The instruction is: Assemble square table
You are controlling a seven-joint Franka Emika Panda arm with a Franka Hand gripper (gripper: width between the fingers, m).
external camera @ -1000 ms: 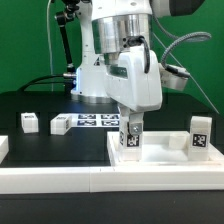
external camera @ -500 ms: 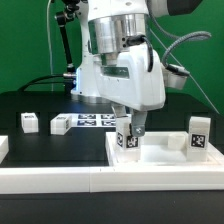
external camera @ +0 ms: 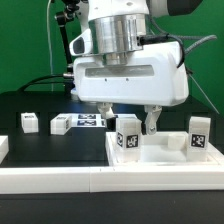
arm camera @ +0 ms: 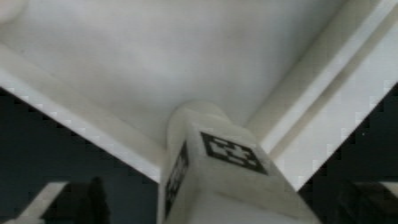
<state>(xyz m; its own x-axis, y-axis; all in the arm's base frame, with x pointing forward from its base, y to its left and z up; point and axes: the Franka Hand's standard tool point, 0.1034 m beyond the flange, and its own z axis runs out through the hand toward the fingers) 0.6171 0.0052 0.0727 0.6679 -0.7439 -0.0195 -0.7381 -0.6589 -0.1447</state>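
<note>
The square table's white slab [external camera: 165, 163] lies at the exterior view's right, with its raised rim toward the front. One tagged white leg [external camera: 128, 137] stands upright on its near-left corner. My gripper [external camera: 130, 122] hangs right over that leg, open, with a finger on each side and a gap to the leg on both. A second leg [external camera: 200, 135] stands upright on the slab's right corner. In the wrist view the leg [arm camera: 214, 160] rises from the slab [arm camera: 160, 60] between my dark fingertips [arm camera: 54, 205], and the gripper [arm camera: 210, 208] is spread wide.
Two loose tagged legs [external camera: 29, 122] [external camera: 60, 125] lie on the black table at the exterior view's left. The marker board [external camera: 90, 120] lies flat to the right of them. A long white border bar [external camera: 50, 178] runs along the front edge. The arm's base stands at the back.
The hand has turned less than a quarter turn over the leg, and its jaws have opened and let go of it. The leg stays standing on the slab.
</note>
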